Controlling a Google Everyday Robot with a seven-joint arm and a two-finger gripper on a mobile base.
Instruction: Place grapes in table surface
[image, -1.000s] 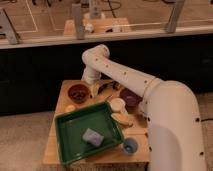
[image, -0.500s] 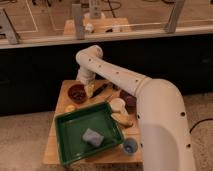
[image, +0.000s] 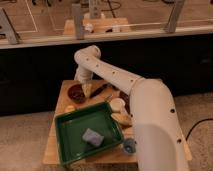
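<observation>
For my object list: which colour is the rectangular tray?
Green tray, camera view; the gripper is beyond it, by the reddish-brown bowl.

A lab-like test space is suggested: a small light tan wooden desk (image: 57, 150) is set on speckled flooring at lower left, a dark low wall crosses mid-frame, and metal railing posts (image: 78, 21) stand along the top. The gripper (image: 86, 89) hangs over the desk's far end.
</observation>
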